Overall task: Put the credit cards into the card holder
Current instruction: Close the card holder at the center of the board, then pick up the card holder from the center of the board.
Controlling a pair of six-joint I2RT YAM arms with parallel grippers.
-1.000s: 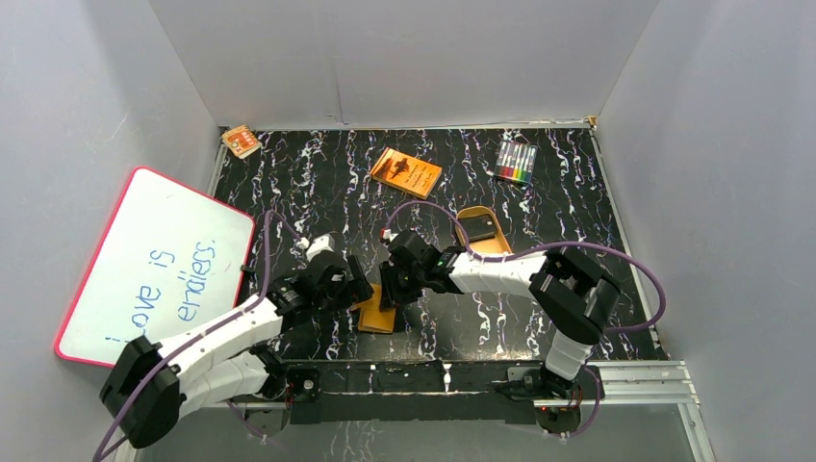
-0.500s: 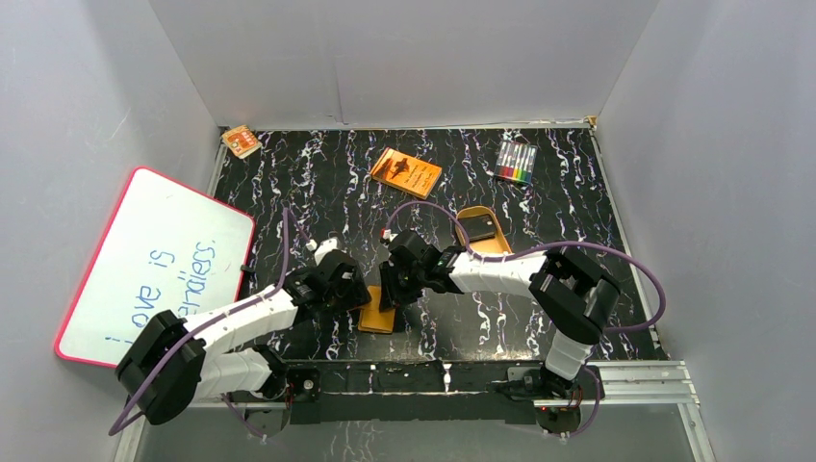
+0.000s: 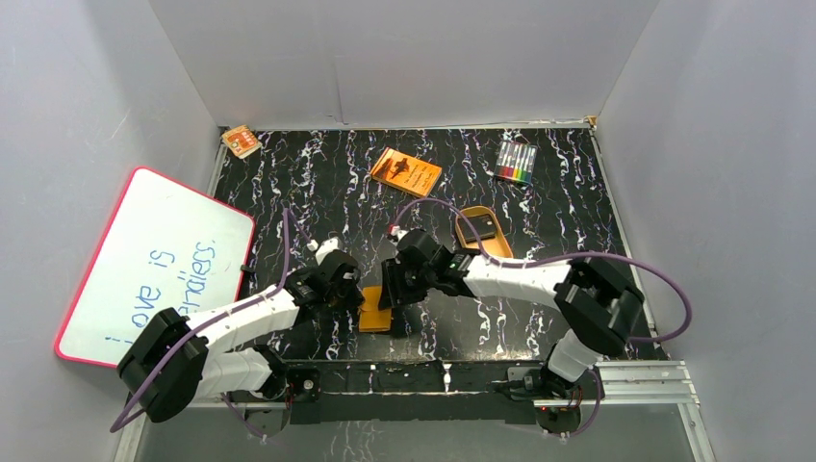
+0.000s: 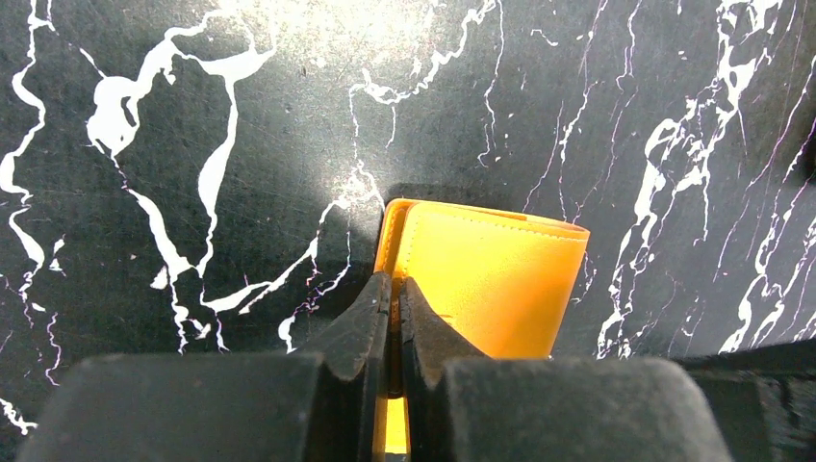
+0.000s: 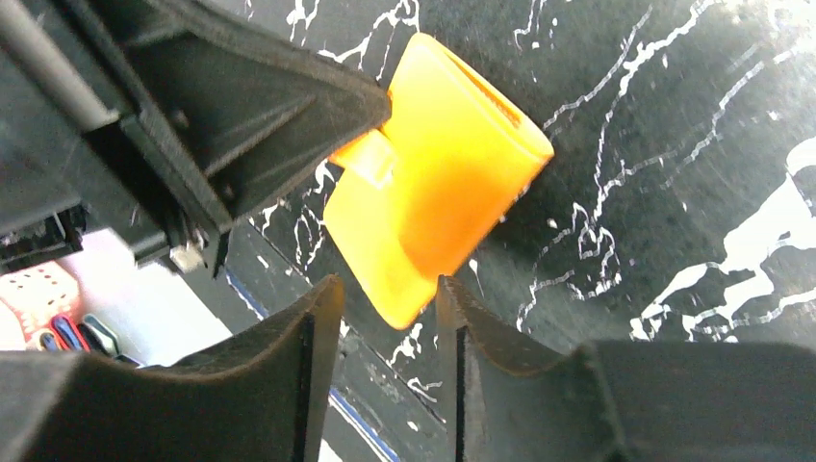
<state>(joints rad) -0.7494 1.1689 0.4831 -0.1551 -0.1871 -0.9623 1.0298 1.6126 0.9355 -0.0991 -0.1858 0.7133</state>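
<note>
The orange card holder (image 3: 375,311) lies on the black marbled table between both arms, near the front edge. My left gripper (image 3: 354,294) is shut on the holder's left edge, with a thin orange layer pinched between its jaws (image 4: 395,285). The rest of the card holder (image 4: 491,279) stretches away to the right. My right gripper (image 5: 385,289) is open, and one corner of the card holder (image 5: 443,183) pokes between its fingertips without being pinched. Behind the right arm, a black credit card (image 3: 478,228) lies in a tan tray.
The tan oval tray (image 3: 494,248) sits right of centre. An orange book (image 3: 406,172) and a pack of markers (image 3: 516,162) lie near the back wall. A whiteboard (image 3: 154,265) leans at the left, and a small orange pad (image 3: 241,141) sits in the back left corner.
My left gripper has moved onto the holder's left edge and closed on it. The right gripper's jaws have widened off the holder, and the right arm's elbow has swung to the right.
</note>
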